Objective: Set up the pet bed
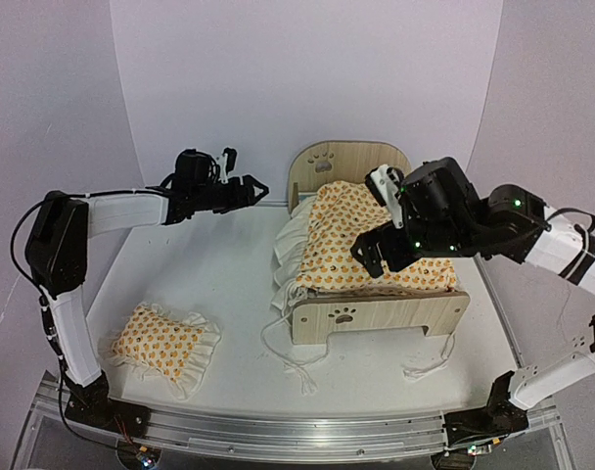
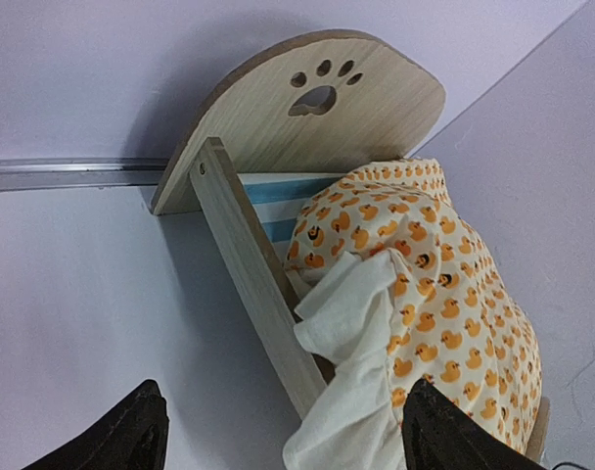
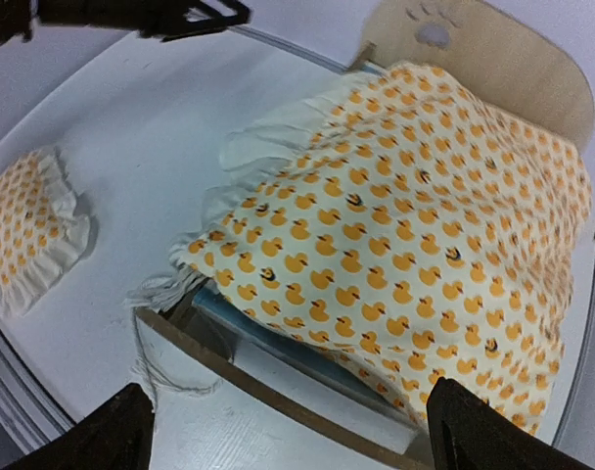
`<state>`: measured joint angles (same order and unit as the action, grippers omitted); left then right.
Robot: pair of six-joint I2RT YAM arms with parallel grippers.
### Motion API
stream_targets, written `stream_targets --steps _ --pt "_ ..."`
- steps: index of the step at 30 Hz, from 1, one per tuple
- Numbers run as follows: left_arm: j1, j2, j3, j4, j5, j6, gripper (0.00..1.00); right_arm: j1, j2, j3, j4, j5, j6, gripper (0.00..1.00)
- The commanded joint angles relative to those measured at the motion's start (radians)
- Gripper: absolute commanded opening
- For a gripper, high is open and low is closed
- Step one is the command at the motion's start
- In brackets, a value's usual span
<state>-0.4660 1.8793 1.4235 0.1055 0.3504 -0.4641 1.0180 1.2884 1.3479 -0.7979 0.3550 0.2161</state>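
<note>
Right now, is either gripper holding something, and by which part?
Nothing is held. The left gripper and the right gripper are both open, with nothing between their fingers. The blanket lies over the pet bed.

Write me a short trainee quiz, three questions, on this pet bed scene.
1. Where does the pillow lie?
2. True or false: the blanket is draped over the pet bed.
3. Which gripper has open fingers? A) left gripper only B) right gripper only C) both

Key: 1. On the table, left of the pet bed and apart from it. 2. True. 3. C.
</note>
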Motion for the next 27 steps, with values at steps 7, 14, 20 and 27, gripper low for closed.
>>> stream_targets --steps 7,14,20,27 --pt "-0.051 0.050 0.022 0.046 -0.128 -0.123 0.81 -0.206 0.054 0.015 -0.586 0.033 1.243 0.98" --pt "-0.095 -0.073 -0.092 0.066 -0.150 -0.092 0.81 -0.226 0.132 -0.113 -0.445 -0.186 1.524 0.96" --pt "-0.108 -0.192 -0.191 0.069 -0.159 -0.072 0.81 -0.227 0.171 -0.210 -0.236 -0.181 1.657 0.81" --pt "-0.116 -0.297 -0.307 0.070 -0.184 -0.048 0.81 -0.234 0.217 -0.168 -0.213 -0.137 1.671 0.78"
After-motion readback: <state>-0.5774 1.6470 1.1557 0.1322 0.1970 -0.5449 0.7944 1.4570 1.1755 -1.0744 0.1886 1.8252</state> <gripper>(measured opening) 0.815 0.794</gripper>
